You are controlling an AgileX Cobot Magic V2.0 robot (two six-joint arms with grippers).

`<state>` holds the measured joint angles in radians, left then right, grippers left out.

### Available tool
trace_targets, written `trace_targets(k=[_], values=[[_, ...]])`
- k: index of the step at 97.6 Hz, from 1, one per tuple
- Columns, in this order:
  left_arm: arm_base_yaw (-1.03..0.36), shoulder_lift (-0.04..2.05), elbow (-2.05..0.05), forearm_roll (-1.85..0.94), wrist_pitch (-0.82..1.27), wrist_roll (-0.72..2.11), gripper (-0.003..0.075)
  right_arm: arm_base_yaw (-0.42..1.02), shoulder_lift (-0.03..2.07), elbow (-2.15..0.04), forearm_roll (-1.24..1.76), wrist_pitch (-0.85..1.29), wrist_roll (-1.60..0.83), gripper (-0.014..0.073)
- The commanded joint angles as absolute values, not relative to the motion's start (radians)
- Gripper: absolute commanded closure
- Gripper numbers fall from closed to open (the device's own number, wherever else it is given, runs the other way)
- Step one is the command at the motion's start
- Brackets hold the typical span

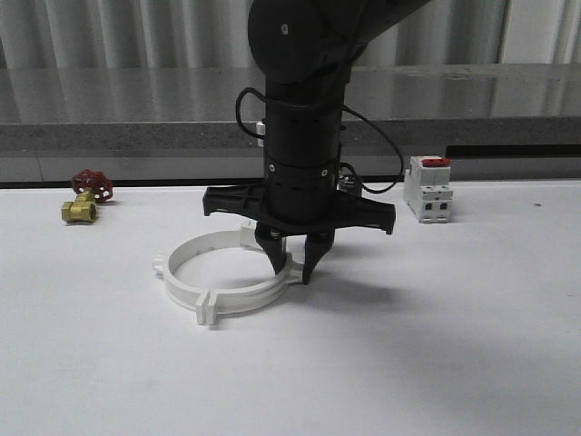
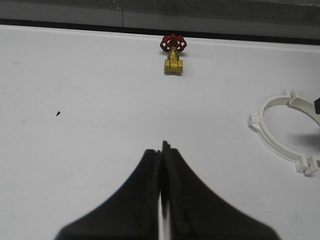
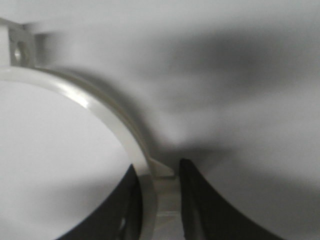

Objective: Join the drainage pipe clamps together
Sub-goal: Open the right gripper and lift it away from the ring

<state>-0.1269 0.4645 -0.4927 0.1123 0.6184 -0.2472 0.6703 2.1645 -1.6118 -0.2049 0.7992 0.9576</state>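
1. The drainage pipe clamps [image 1: 227,272] are seen as a ring lying flat on the surface [image 1: 436,345], centre-left
2. The right gripper [image 1: 295,263] is held vertical over the ring's right-side lug, jaws partly open and straddling the band there
3. The left gripper [image 2: 162,165] is kept well apart, jaws closed on nothing

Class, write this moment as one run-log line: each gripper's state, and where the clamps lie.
right gripper: straddling band of white plastic half-ring pipe clamps, grip unconfirmed | left gripper: shut, empty | clamps: ring-shaped on white table
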Motion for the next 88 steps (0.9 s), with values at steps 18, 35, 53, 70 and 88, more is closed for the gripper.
trace_targets(k=[18,35,53,70,88], values=[[-0.127,0.468,-0.518,0.109,0.549,-0.256,0.0741,0.671,2.121,-1.638,-0.200,0.772,0.950,0.0381],[-0.127,0.468,-0.518,0.107,0.549,-0.256,0.0741,0.671,2.121,-1.638,-0.199,0.749,0.951,0.0232],[-0.127,0.468,-0.518,0.107,0.549,-0.256,0.0741,0.671,2.121,-1.638,-0.198,0.752,0.951,0.0207],[-0.127,0.468,-0.518,0.107,0.549,-0.256,0.0741,0.670,2.098,-1.638,-0.226,0.806,0.951,0.0209],[-0.127,0.468,-0.518,0.107,0.549,-0.256,0.0741,0.661,2.028,-1.638,-0.265,0.833,0.895,0.0209]])
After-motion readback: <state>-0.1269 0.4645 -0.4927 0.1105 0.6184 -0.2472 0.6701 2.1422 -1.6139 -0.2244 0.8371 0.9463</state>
